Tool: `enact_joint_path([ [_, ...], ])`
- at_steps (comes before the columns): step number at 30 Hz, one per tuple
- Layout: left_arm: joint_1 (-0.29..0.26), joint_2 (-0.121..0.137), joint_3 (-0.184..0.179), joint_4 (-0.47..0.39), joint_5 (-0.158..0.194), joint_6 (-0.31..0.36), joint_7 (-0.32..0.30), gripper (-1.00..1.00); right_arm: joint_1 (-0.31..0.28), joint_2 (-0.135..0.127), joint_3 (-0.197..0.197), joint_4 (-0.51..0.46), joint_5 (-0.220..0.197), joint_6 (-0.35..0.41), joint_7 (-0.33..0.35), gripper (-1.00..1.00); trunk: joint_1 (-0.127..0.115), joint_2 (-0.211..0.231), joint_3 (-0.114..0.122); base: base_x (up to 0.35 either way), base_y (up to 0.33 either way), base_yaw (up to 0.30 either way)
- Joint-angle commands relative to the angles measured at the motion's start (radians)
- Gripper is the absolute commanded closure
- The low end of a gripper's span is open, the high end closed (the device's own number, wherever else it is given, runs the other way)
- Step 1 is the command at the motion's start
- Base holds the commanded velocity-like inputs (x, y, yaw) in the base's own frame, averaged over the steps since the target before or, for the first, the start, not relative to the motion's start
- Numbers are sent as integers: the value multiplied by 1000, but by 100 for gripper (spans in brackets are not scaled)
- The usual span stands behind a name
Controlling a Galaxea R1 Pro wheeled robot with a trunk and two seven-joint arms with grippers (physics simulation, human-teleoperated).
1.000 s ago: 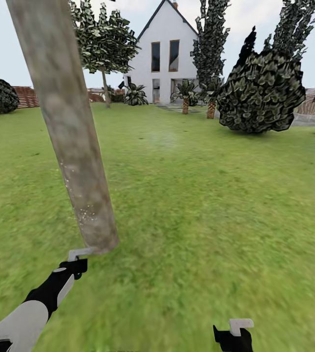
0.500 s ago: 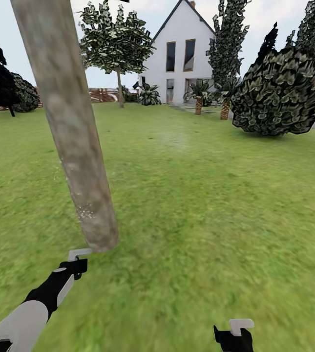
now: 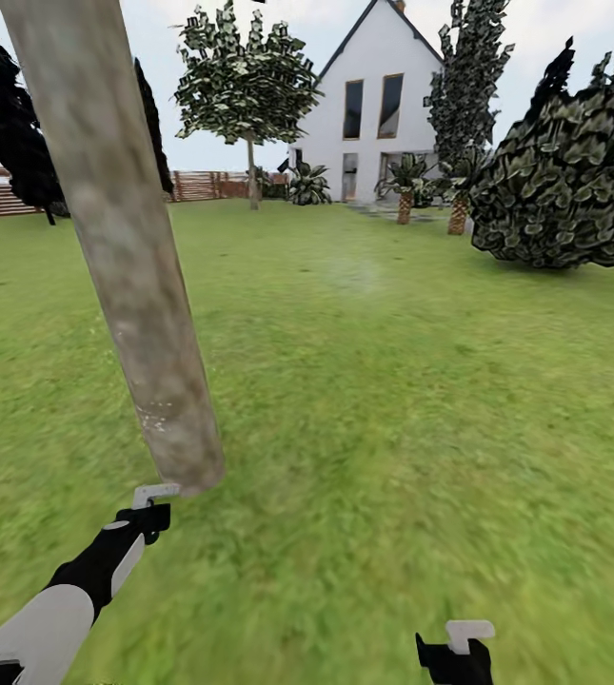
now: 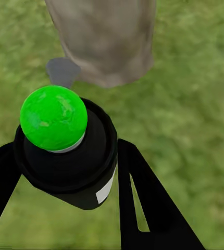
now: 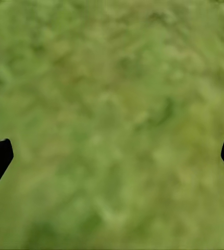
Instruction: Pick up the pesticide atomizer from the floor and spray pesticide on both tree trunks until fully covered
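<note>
The left end effector (image 4: 65,172) is gripping the black pesticide atomizer with its round green cap (image 4: 53,117), its fingers clamped against the canister's sides, nozzle aimed at the foot of the thick, mottled tan-grey tree trunk (image 3: 116,238) just ahead. The spraying step seems to be in hand: fine white pesticide specks (image 3: 157,417) are dotting only the bark low down (higher bark looks bare), so the next move likely calls for raising the aim. The right end effector (image 5: 112,151) is hanging empty over the green grass lawn (image 3: 421,381), fingers wide apart.

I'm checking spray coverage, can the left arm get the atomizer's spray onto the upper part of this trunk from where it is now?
Probably not: the left gripper holds the atomizer low by the base of the trunk, which rises far above it.
</note>
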Motion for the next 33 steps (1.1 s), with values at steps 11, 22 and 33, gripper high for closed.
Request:
enact_joint_path([
  [11, -1, 1, 4, -154, 2, 12, -6, 100, 0, 0, 0, 0, 0, 0, 0, -100, 0, 0, 0, 73, -117, 195],
  [22, -3, -3, 23, -524, -1, 270, -18, 100, -1, 0, 0, 2, 2, 0, 0, -100, 0, 0, 0, 0, 0, 1],
  [33, -3, 58, -47, -637, -78, 386, -202, 100, -1, 0, 0, 2, 2, 0, 0, -100, 0, 0, 0, 0, 0, 0],
])
